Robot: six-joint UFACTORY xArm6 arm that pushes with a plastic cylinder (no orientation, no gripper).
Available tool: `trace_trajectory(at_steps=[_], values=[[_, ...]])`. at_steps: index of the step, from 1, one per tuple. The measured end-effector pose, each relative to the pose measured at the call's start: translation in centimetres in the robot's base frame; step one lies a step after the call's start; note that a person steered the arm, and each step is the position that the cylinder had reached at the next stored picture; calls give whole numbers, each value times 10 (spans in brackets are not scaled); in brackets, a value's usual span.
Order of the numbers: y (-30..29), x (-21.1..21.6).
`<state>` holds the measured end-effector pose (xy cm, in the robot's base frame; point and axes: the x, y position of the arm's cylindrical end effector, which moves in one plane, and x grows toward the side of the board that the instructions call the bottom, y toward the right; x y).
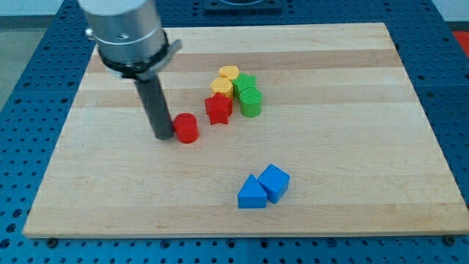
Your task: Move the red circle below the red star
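Observation:
The red circle (187, 127) stands on the wooden board, left of centre. The red star (218, 109) is just up and to the right of it, a small gap between them. My tip (163, 137) is at the red circle's left side, touching or almost touching it. The rod rises from there to the arm's grey body at the view's top left.
Two yellow blocks (226, 79) and two green blocks (248, 94) cluster right above and to the right of the red star. A blue triangle (251, 193) and a blue cube (275, 181) sit together lower right. The board's (366, 110) edges meet a blue perforated table.

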<state>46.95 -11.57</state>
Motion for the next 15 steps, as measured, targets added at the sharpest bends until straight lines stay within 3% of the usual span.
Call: trace_trajectory(at_steps=[2, 5, 8, 10, 11, 14, 15], values=[[51, 16], [50, 16], [40, -23], [21, -3], [37, 30], [163, 29], [180, 16]])
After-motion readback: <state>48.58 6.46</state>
